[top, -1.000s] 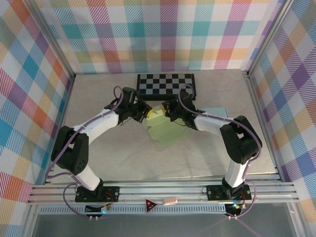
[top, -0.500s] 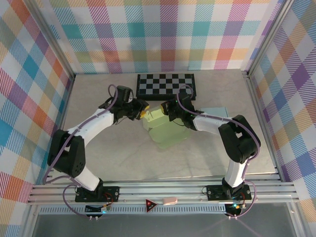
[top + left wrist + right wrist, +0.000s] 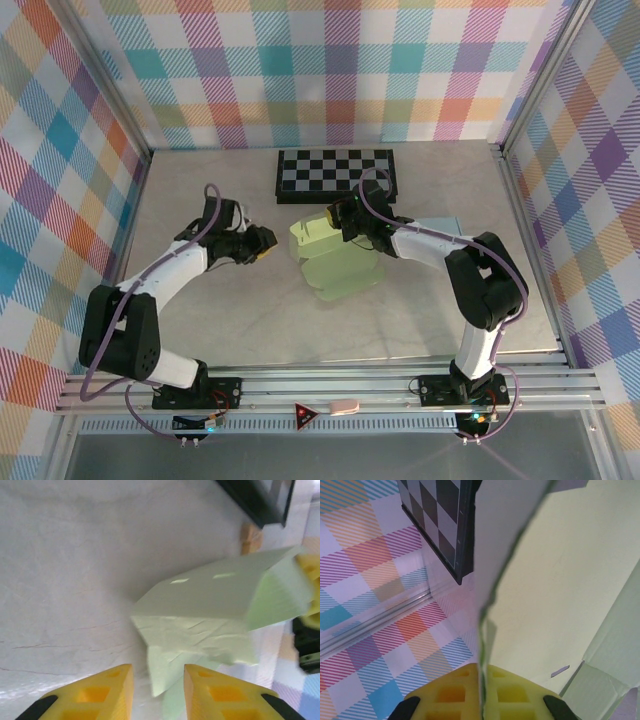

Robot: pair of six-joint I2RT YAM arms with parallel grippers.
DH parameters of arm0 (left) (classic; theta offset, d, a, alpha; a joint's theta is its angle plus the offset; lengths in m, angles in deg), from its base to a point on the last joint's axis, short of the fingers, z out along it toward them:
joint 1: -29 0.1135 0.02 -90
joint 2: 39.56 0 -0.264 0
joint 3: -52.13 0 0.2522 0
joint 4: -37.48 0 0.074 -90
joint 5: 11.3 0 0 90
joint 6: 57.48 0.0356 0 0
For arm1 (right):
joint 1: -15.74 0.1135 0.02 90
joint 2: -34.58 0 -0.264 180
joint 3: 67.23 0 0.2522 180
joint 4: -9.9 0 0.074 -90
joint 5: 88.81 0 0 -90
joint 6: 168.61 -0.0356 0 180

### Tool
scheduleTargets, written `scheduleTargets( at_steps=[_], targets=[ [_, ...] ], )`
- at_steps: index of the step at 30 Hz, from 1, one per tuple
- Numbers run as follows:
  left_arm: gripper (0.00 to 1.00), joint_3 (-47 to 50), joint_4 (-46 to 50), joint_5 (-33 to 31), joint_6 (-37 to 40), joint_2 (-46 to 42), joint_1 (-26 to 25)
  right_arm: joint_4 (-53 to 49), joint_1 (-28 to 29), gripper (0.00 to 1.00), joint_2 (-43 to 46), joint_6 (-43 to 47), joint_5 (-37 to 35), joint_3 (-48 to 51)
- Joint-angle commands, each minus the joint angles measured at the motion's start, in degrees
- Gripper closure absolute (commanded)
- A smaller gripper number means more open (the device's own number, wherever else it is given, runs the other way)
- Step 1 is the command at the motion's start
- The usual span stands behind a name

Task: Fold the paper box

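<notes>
The pale green paper box (image 3: 335, 262) lies on the surface (image 3: 250, 310) just in front of the checkerboard (image 3: 337, 172). The right end effector (image 3: 340, 218) is clamped on the box's raised flap. The left end effector (image 3: 268, 245), fingers apart and empty, sits in front of the checkerboard's left end.

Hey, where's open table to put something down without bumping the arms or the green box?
Free: the near strip of the grey table between the arm bases and the light green paper box, and both far corners beside the black-and-white checkerboard. Crowded: mid-table, where the left gripper and right gripper flank the box.
</notes>
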Motion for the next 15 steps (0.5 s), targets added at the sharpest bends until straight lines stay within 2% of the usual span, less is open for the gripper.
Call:
scheduleTargets(
  at_steps=[1, 5, 15],
  targets=[
    [0.67, 1.2, -7.8, 2.6, 9.0, 1.3, -1.5, -1.3, -0.1, 1.00, 0.2, -0.9, -0.1, -1.5],
    [0.63, -0.2, -8.7, 0.7, 14.1, 4.5, -3.8, -1.4, -0.1, 1.00, 0.2, -1.1, 0.1, -1.5],
    [0.61, -1.6, -13.9, -0.4, 18.5, 8.3, -8.2, -0.6, -0.2, 1.00, -0.3, -1.3, 0.6, -2.0]
  ],
)
